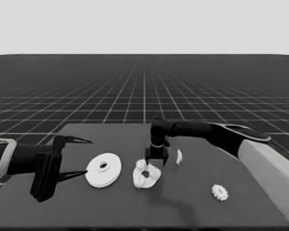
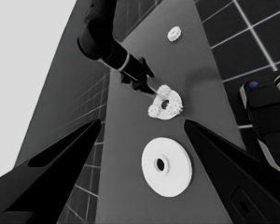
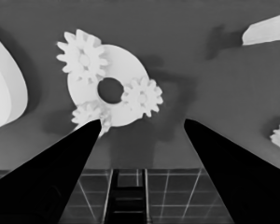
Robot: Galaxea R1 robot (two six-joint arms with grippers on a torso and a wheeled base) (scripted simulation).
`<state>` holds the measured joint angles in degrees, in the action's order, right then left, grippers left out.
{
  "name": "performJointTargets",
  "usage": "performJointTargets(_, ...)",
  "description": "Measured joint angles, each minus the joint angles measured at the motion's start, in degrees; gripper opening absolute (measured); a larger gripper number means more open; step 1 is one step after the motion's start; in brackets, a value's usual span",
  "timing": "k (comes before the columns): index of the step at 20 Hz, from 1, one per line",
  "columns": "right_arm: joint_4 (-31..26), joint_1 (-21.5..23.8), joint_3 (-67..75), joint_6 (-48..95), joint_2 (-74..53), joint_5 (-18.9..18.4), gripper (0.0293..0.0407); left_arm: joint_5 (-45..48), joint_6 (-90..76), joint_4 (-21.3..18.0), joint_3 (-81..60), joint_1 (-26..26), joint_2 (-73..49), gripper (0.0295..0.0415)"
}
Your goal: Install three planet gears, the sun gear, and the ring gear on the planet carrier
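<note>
Right gripper open above the smaller disc, which carries 3 gears. 4th gear lies apart, right. Larger disc lies just left. Left gripper open, parked left.

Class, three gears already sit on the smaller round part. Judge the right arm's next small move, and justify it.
Probably lift the right hand, which is open and empty, and swing toward the loose gear near the table's right end: three gears ring the smaller round part, its centre hole bare.
</note>
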<state>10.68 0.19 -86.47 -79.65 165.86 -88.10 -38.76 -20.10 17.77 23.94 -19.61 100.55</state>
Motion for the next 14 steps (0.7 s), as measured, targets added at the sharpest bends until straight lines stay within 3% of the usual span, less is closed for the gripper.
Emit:
performJointTargets(1,0.4,-0.3,22.7,-2.4,-15.0,-0.2,0.0385,0.0,0.0,0.0,0.0,0.0,0.0,0.0385)
performJointTargets(2,0.5,-0.5,31.9,2.2,-31.6,0.5,0.0385,0.0,0.0,0.0,0.0,0.0,0.0,0.0385)
performJointTargets(4,0.0,-0.7,31.7,14.6,-46.2,2.9,0.0385,0.0,0.0,0.0,0.0,0.0,0.0,0.0385)
performJointTargets(10,-0.8,-0.6,28.3,22.6,-51.2,4.3,0.0385,0.0,0.0,0.0,0.0,0.0,0.0,0.0385)
performJointTargets(12,7.0,-10.1,24.5,23.3,-49.2,9.9,0.0385,0.0,0.0,0.0,0.0,0.0,0.0,0.0385)
performJointTargets(14,9.3,-13.2,22.2,23.8,-48.0,12.0,0.0385,0.0,0.0,0.0,0.0,0.0,0.0,0.0385)
